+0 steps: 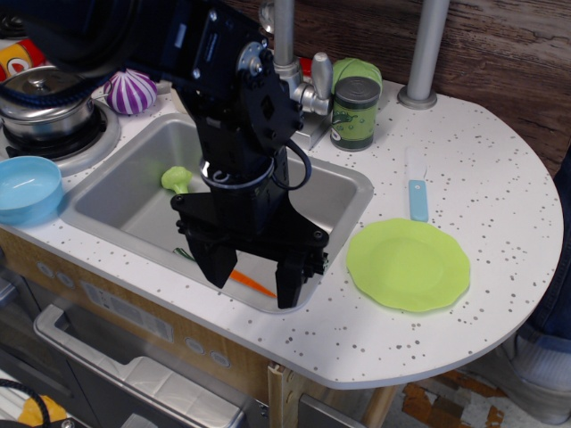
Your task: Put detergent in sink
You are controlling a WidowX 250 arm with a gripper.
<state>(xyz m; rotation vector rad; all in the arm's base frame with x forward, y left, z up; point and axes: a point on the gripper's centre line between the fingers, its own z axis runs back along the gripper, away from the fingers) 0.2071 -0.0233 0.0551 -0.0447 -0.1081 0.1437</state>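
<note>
The steel sink [125, 196] is set in the white speckled counter at the left-centre. My black gripper [252, 278] hangs over the sink's front right part, fingers pointing down and spread wide, with nothing visible between them. The cream-white detergent jug is not in view; the arm hides much of the basin. An orange carrot-like piece [253, 284] lies on the sink floor between the fingertips. A small green toy vegetable [176, 178] lies at the basin's back.
A dark green can [355, 111] stands by the faucet [285, 45]. A green plate [408, 265] and a blue-handled knife [417, 194] lie to the right. A blue bowl [27, 187], a steel pot [45, 102] and a purple striped toy [131, 92] are at the left.
</note>
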